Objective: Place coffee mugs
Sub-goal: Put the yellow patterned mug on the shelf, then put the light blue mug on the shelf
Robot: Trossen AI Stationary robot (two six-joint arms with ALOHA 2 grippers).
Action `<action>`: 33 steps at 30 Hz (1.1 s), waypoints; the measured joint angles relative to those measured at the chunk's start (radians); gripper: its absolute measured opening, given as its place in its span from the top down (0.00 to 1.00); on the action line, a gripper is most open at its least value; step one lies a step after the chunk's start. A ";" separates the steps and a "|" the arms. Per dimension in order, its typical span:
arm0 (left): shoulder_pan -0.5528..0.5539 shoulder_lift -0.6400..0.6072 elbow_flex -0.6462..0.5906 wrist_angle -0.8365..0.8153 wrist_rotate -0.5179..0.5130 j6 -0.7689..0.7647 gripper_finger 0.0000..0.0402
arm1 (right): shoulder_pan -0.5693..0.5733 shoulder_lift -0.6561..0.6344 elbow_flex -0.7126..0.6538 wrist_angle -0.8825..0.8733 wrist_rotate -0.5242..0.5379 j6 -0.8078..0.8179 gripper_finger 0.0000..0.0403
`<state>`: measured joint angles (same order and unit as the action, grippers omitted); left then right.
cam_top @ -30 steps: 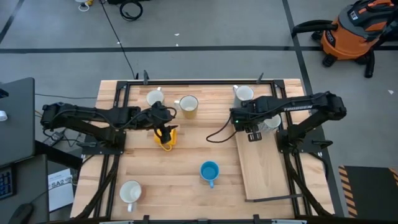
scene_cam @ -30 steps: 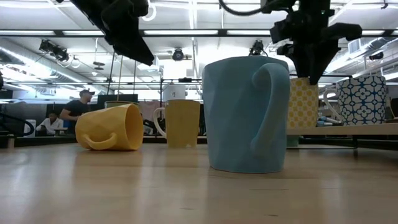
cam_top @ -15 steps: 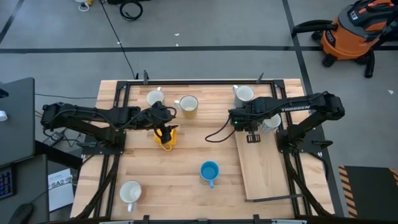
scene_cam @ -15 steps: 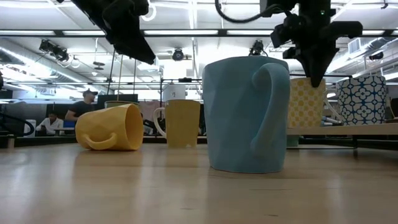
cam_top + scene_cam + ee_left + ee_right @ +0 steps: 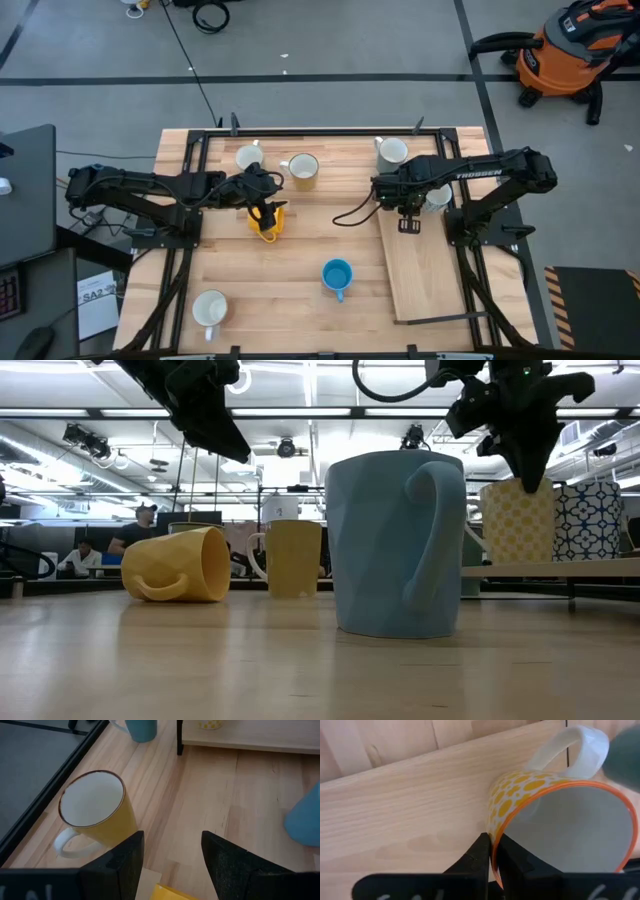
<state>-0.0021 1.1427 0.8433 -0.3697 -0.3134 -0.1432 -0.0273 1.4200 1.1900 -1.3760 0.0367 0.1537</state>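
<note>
Right gripper (image 5: 492,851), fingers pinched on the rim of the yellow-dotted mug (image 5: 560,820), holds it standing on the raised board (image 5: 425,265). Left gripper (image 5: 170,855), spread, apparently empty, hovers above the toppled yellow mug (image 5: 268,222).

A light wooden table (image 5: 300,290) carries a raised wooden board (image 5: 425,275) on its right side. Directly on the tabletop sit a blue mug (image 5: 337,275), a yellow mug lying on its side (image 5: 268,223), a white mug (image 5: 209,309) near the front left, and three more mugs (image 5: 301,169) along the back edge.
</note>
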 joint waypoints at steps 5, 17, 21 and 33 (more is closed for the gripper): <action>0.000 0.000 0.000 0.001 0.000 0.000 0.49 | 0.000 0.000 0.000 0.006 0.032 -0.022 0.92; 0.000 0.000 0.000 0.000 0.000 0.000 0.49 | 0.000 0.000 0.000 0.013 0.057 -0.026 0.88; 0.000 0.000 0.000 0.000 0.000 0.000 0.49 | 0.000 0.000 0.000 0.013 0.057 -0.026 0.87; 0.000 0.000 0.000 0.000 0.000 -0.001 0.49 | 0.000 0.000 0.000 0.014 0.058 -0.026 0.67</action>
<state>-0.0021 1.1427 0.8436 -0.3698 -0.3133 -0.1440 -0.0278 1.4200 1.1904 -1.3624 0.0948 0.1280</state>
